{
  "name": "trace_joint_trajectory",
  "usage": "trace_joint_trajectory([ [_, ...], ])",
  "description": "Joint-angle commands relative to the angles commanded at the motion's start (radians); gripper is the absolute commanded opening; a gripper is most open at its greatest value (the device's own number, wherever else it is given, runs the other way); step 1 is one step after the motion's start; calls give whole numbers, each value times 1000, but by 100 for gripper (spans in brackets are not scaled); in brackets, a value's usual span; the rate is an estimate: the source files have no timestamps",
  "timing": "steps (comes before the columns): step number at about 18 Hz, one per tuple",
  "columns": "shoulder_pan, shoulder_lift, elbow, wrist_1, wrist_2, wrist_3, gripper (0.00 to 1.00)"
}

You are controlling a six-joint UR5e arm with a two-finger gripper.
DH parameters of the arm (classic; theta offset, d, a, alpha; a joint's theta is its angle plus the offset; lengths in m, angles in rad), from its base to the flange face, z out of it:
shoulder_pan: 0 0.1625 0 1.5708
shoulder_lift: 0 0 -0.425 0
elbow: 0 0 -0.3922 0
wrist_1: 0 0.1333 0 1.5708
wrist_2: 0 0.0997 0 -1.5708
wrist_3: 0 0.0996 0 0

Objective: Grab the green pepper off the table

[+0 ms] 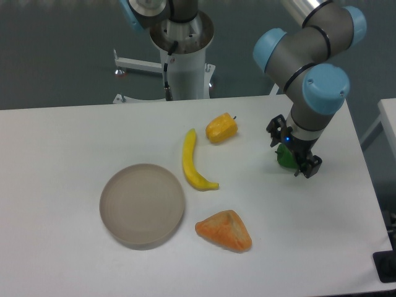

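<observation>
Hand (293,156) down over pepper (284,157) near desk (62,148) right edge — gripper open; lift not yet done.

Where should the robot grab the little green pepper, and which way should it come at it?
Best across its round middle, coming straight down from above. The green pepper sits low on the table, small and lumpy, so its fat sides give the fingers the most to squeeze. The gripper is already right over it, hiding most of it, and is still open.
</observation>
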Motion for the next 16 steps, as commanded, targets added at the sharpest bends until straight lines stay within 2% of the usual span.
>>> trace_joint_trajectory([
  [3,43,5,-38,0,-5,157,100],
  [8,118,2,-101,2,-83,184,100],
  [10,135,-8,-129,29,-89,263,100],
  [16,118,-9,-279,265,-87,279,100],
])
